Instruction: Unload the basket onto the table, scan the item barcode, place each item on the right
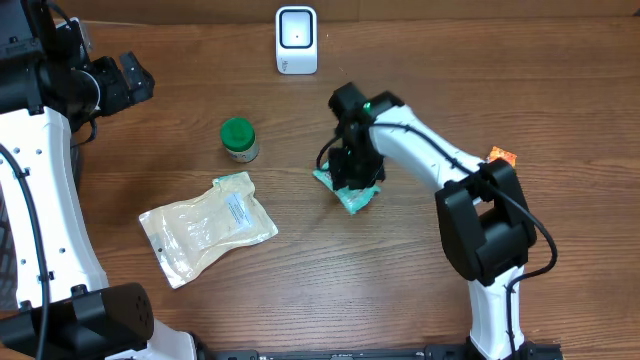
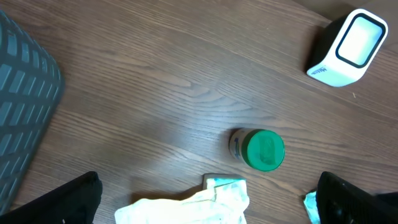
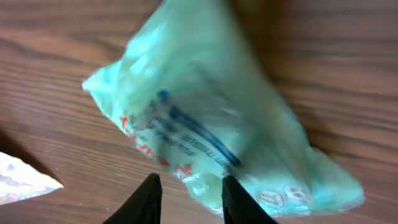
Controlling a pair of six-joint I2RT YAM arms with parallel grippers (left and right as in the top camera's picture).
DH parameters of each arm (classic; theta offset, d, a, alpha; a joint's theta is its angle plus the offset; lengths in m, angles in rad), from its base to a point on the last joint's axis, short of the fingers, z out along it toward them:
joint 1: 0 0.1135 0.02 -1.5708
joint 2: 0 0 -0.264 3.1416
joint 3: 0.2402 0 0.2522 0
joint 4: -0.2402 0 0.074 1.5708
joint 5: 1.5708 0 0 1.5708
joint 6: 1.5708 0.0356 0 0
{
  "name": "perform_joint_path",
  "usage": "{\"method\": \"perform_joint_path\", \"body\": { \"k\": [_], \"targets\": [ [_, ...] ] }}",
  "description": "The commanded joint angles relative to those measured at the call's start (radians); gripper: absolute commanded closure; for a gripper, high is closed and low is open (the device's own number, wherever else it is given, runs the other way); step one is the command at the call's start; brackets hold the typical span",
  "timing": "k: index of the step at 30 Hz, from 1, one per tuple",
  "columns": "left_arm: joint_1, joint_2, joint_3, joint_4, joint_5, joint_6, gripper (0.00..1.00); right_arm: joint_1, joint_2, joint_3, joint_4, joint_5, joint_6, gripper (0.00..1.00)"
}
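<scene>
The item is a pale green plastic packet with blue and red print. It lies on the wooden table just below the scanner area. My right gripper points down over it. Its fingers stand a little apart, with the packet's near edge in the gap, not pinched. No barcode is readable in the blurred right wrist view. The white scanner stands at the back of the table, its window also in the left wrist view. My left gripper hangs wide open at the far left, holding nothing.
A jar with a green lid stands left of the packet. A flat whitish pouch lies at the front left. A small orange packet sits by the right arm. A grey basket stands at the left.
</scene>
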State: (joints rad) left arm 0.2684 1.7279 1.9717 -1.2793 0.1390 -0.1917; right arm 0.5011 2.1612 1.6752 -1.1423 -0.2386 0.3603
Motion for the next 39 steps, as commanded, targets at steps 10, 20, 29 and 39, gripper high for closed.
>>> {"method": "perform_joint_path", "body": {
  "k": [10,20,29,39],
  "targets": [
    [-0.002,0.0,0.008,0.0,0.008,-0.014,0.0,0.01,0.008,0.134,0.124,0.085,0.075,0.67],
    [-0.002,0.0,0.008,0.0,0.008,-0.014,0.0,0.003,0.009,0.086,0.162,0.248,0.212,0.73],
    [-0.002,0.0,0.008,0.0,0.008,-0.014,0.0,0.03,0.009,-0.004,0.197,0.169,0.158,0.76],
    [-0.003,0.0,0.008,0.0,0.008,-0.014,0.01,0.03,0.008,0.008,0.133,-0.229,-0.295,0.76]
  ]
}}
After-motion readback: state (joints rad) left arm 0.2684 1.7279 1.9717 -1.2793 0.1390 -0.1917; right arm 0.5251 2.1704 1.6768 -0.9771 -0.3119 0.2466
